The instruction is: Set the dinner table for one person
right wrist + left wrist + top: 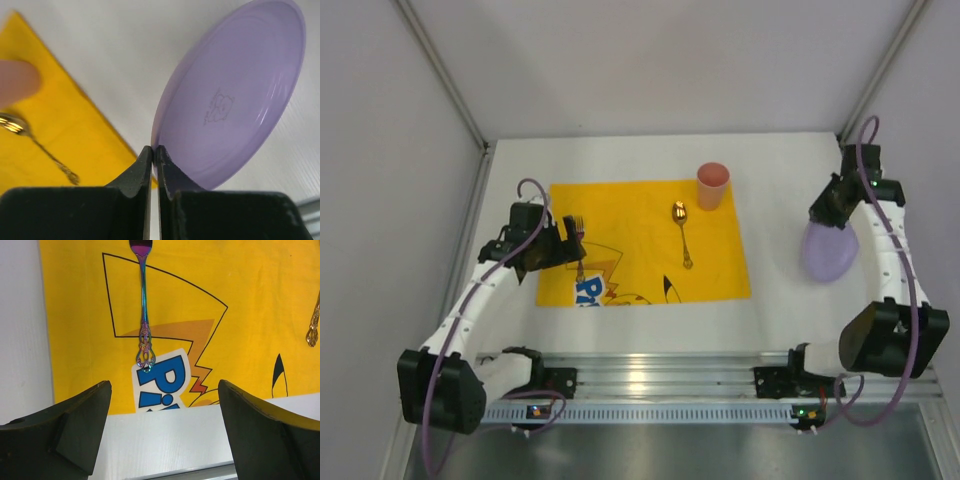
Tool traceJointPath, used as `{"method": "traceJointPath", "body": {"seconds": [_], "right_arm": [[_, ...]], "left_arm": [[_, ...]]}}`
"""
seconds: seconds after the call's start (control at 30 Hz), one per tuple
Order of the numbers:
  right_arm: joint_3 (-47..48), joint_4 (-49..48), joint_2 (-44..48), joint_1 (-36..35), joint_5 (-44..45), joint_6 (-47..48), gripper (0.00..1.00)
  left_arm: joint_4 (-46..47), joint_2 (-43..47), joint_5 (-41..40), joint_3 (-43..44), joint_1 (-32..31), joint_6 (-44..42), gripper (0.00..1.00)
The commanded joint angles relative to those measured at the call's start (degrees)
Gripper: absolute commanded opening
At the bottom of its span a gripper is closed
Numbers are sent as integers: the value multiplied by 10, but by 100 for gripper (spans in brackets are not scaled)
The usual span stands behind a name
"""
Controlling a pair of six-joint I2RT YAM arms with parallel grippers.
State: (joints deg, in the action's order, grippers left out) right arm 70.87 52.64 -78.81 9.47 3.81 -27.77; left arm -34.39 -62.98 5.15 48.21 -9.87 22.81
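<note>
The white dinner table (770, 170) carries a yellow printed placemat (640, 215). An iridescent fork (578, 240) lies on the mat's left part, a gold spoon (682, 232) in its middle, and a pink cup (712, 185) stands at its far right corner. My left gripper (568, 246) is open and empty, with the fork's handle (144, 315) just ahead of the jaws. My right gripper (830, 215) is shut on the rim of a purple plate (830, 252), held tilted to the right of the mat. In the right wrist view the plate's upper face faces the camera.
Grey walls close in the table on the left, back and right. A metal rail (660, 385) with both arm bases runs along the near edge. The spoon's handle end (313, 330) shows at the right edge of the left wrist view.
</note>
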Motion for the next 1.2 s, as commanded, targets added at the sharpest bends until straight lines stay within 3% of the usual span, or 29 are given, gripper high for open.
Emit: {"method": "traceJointPath", "body": {"seconds": [0.0, 0.07, 0.33, 0.4, 0.5, 0.67, 0.87, 1.17], "right_arm": [[151, 41, 38, -57, 24, -40, 0], [242, 54, 27, -89, 57, -55, 0], [514, 113, -117, -407, 164, -71, 0], [564, 113, -169, -484, 163, -58, 0], [616, 126, -251, -544, 136, -45, 0], [669, 133, -327, -598, 87, -38, 0], [576, 85, -355, -616, 38, -34, 0], [568, 42, -447, -625, 22, -20, 0]], "left_arm": [[6, -6, 9, 30, -2, 4, 93], [3, -9, 7, 39, -2, 6, 93], [-11, 3, -15, 51, -2, 14, 94], [-18, 20, -36, 51, -2, 18, 94], [-30, 36, -46, 48, -2, 25, 95], [-66, 79, -98, 48, -2, 36, 95], [-98, 145, -147, 41, -2, 53, 96], [-148, 194, -113, 49, -2, 77, 96]]}}
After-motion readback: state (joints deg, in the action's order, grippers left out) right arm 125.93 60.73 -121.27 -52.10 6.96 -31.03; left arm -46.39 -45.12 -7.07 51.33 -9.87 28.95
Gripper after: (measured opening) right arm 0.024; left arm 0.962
